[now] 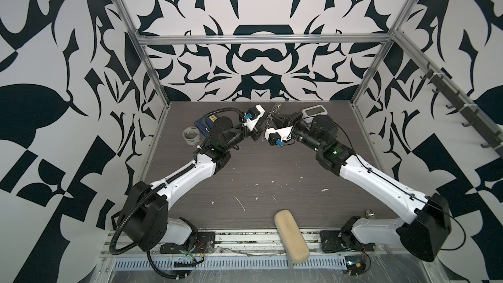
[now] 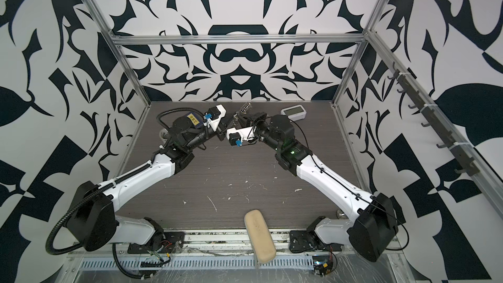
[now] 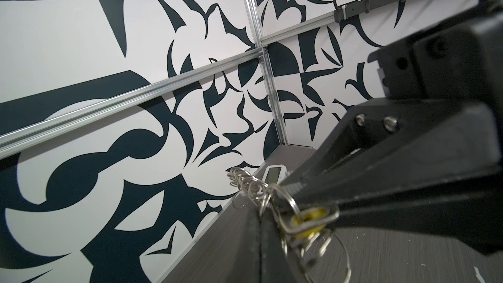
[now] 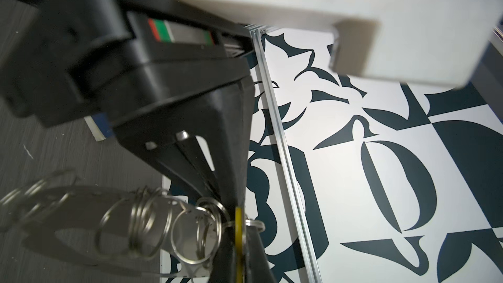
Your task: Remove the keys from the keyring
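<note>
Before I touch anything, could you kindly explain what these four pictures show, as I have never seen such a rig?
These are two robot arms mounted at the near edge of a table. Two pictures look down from two overhead cameras; the other two come from a camera on each wrist. On the table lie a blue book, a tape roll, a small white display and a beige case. The right hand pinches a yellow key; the left hand seems shut on the keyring of silver rings beside it.

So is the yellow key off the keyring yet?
Not yet: in the left wrist view a ring of the keyring threads the hole in the key.
</note>
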Action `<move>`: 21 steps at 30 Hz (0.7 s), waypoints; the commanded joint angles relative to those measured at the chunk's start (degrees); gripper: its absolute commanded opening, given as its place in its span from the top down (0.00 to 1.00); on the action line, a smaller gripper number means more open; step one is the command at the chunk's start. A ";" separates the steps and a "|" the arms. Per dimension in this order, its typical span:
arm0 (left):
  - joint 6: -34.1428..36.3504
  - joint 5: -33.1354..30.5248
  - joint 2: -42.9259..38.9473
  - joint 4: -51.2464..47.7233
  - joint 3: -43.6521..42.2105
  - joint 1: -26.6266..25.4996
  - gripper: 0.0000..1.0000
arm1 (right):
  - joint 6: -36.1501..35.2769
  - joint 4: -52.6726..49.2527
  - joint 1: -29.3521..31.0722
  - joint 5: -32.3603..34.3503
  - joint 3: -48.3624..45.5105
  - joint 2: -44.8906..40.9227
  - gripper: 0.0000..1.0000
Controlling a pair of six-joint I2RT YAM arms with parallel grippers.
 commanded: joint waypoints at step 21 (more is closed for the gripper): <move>-7.28 3.82 3.64 17.76 5.87 -0.16 1.00 | -8.42 -3.60 2.98 -5.47 2.63 1.51 1.00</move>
